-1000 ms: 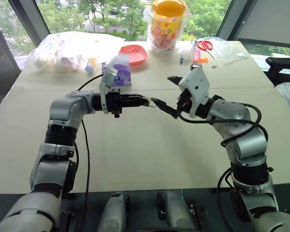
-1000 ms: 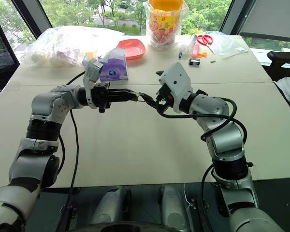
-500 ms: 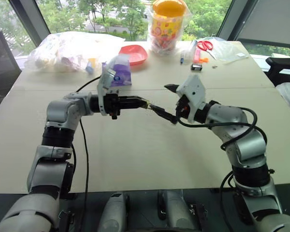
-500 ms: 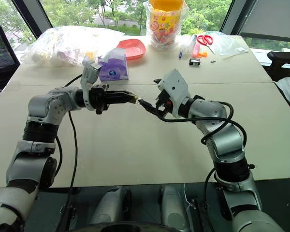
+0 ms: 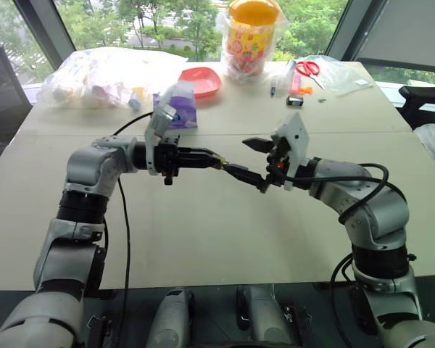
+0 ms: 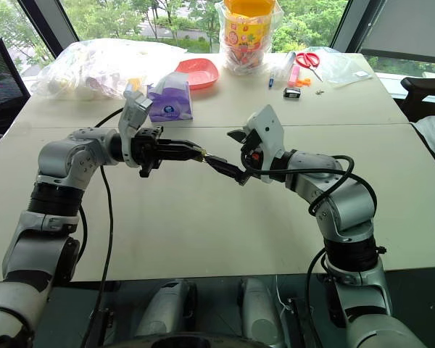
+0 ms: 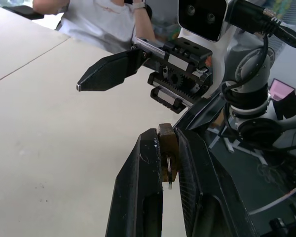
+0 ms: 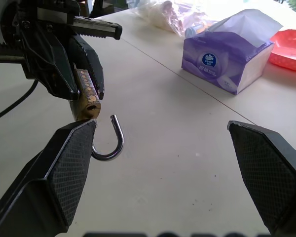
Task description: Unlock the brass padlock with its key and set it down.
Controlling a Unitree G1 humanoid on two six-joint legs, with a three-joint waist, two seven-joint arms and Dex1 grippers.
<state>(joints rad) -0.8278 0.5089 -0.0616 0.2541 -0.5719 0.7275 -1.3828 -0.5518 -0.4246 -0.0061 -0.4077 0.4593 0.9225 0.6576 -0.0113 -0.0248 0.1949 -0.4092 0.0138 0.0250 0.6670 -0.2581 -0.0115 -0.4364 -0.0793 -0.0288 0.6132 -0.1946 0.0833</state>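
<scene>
While the left gripper point(image 5: 216, 159) pinches the brass padlock point(image 8: 87, 98), its shackle point(image 8: 111, 143) hangs swung open. Just beside it, the right gripper point(image 8: 163, 163) has its jaws spread wide, one finger point(image 8: 64, 163) touching the shackle.

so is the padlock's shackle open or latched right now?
Open. In the right wrist view the brass padlock sits clamped in the left tool, and one end of its shackle hangs free of the body.
</scene>
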